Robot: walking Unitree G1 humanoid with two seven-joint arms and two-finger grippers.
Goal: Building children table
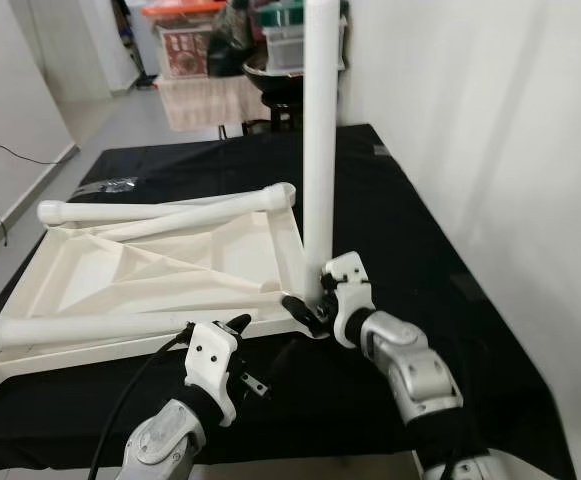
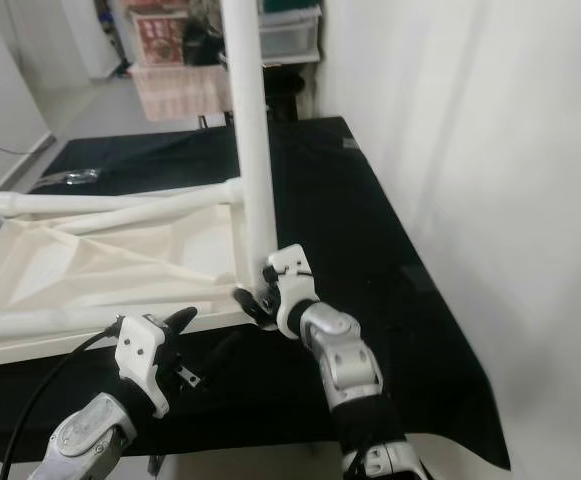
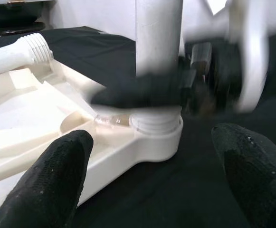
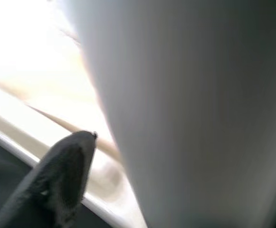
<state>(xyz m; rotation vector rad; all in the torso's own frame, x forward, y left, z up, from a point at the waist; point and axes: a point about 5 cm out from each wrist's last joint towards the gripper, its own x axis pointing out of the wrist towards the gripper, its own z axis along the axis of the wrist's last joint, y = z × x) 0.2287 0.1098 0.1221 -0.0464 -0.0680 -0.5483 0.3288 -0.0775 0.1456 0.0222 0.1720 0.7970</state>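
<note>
a: on the black cloth-covered work table (image 1: 440, 230), what is laid out?

b: the cream plastic children's tabletop (image 1: 160, 270) lies underside up. three white tube legs (image 1: 160, 212) rest loose across it. a fourth tall white tube leg (image 1: 318, 150) stands upright in the near right corner socket (image 3: 154, 126).

a: which step is in hand?

b: judged from the layout, seating or screwing the upright leg into that socket.

a: state of the arms?

b: the right gripper (image 1: 310, 305) is at the base of the upright leg, with black fingers (image 3: 142, 95) open beside the tube just above the socket collar. the left gripper (image 1: 225, 335) hovers just beside the tabletop's near edge, fingers (image 3: 52, 175) spread apart, grasping nothing.

a: what does the next move call for?

b: probably holding the leg vertical while turning it home, with the left gripper bracing the tabletop rim. thread engagement cannot be confirmed; the view of the joint is blurred.
</note>
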